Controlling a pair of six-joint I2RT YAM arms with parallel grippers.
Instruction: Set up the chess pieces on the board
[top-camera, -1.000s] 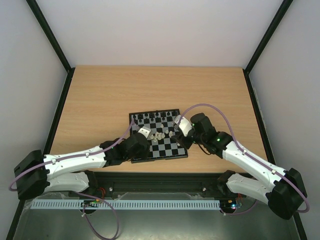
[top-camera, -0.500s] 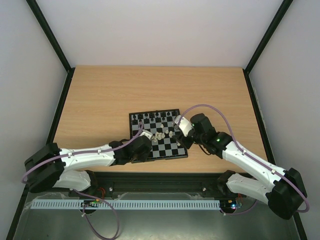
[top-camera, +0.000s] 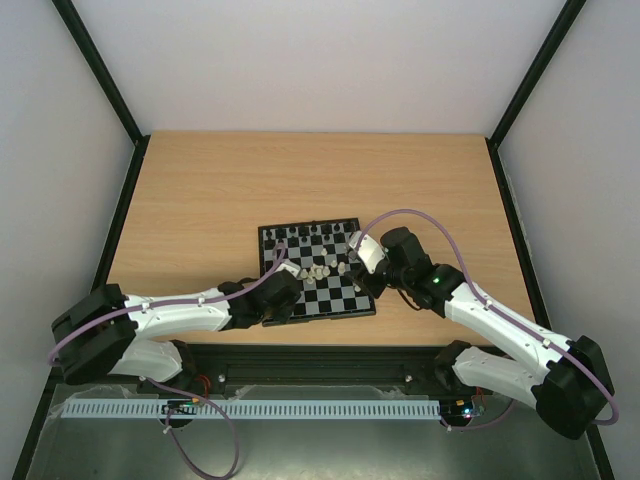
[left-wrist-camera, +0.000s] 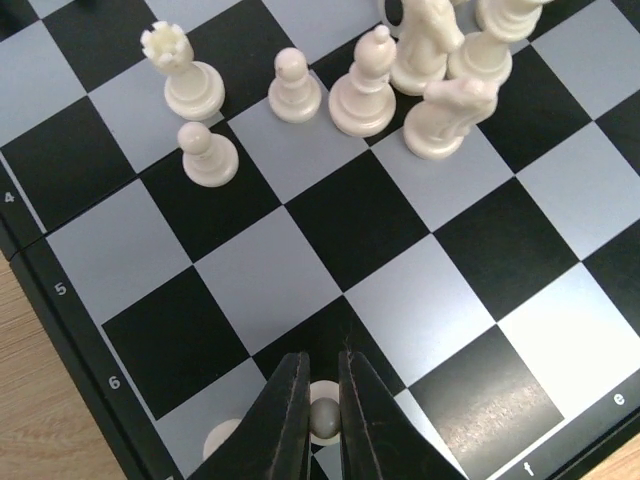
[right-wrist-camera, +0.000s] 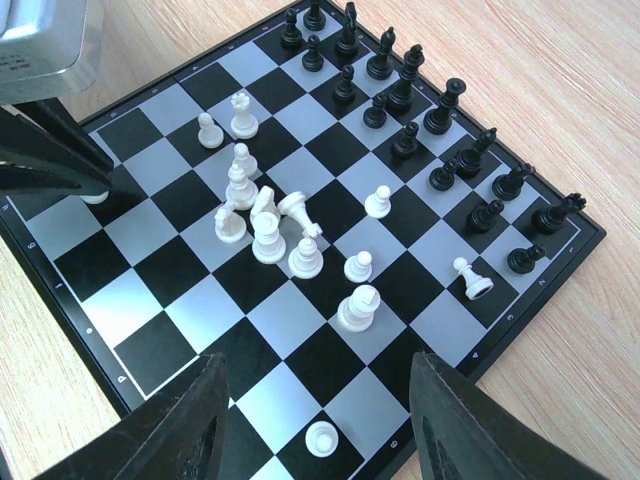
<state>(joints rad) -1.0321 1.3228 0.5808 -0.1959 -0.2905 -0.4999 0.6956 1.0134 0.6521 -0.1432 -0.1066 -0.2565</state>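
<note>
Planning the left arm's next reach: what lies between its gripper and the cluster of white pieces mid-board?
Only bare squares of the board, the left wrist view shows. The left gripper pinches a white pawn; the white pieces stand beyond.

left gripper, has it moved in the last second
Yes. In the top view the left gripper has shifted slightly by the near-left corner of the chessboard, and now pinches a white pawn.

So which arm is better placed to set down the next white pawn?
Left. The left jaws are shut on a white pawn just over the edge row of the board; the right jaws hang open, empty, higher up.
</note>
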